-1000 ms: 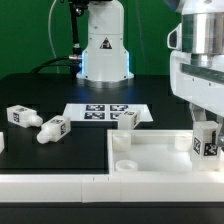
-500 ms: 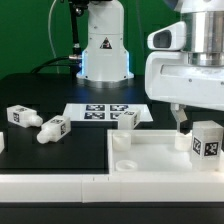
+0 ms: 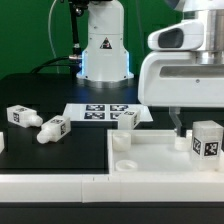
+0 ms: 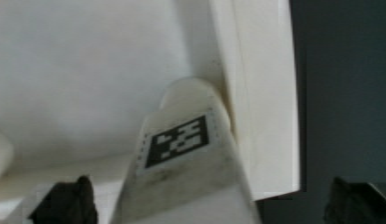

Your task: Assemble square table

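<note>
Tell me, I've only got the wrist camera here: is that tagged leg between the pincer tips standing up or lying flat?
Observer: Upright; the leg stands on the tabletop at the exterior view's right.
Operator: Any other legs around?
Observer: Three: two loose legs lie on the black table at the exterior view's left, a third leg sits beside the marker board.
Operator: Other sockets filled?
Observer: The two sockets toward the exterior view's left look empty.
</note>
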Available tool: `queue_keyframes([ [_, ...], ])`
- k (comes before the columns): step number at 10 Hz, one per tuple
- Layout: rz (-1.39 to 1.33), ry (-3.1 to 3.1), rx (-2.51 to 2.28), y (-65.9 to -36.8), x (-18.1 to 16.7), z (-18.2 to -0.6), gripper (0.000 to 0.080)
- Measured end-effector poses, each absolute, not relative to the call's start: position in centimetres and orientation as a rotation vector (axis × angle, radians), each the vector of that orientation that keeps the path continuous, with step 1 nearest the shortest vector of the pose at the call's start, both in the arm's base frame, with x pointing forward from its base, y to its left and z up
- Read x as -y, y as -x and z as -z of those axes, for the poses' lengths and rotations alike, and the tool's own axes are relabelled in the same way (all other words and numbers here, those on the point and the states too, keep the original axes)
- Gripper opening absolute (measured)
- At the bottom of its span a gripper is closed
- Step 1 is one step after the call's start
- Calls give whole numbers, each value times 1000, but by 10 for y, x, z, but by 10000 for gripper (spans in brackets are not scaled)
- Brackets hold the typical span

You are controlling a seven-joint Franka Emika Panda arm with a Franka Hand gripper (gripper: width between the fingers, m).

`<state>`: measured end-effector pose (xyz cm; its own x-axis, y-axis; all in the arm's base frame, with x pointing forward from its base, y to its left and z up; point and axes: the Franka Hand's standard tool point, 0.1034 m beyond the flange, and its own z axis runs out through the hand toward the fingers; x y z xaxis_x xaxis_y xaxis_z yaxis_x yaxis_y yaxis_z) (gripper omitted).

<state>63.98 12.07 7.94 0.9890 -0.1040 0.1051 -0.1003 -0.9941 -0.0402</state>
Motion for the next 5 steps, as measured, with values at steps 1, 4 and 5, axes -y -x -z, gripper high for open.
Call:
queue_keyframes([
  [1,166,3097,-168,-640,-120,-79,649],
  [4,163,3086,-299,-640,-117,-79,407],
  [5,161,3074,-401,-640,-115,-78,286],
])
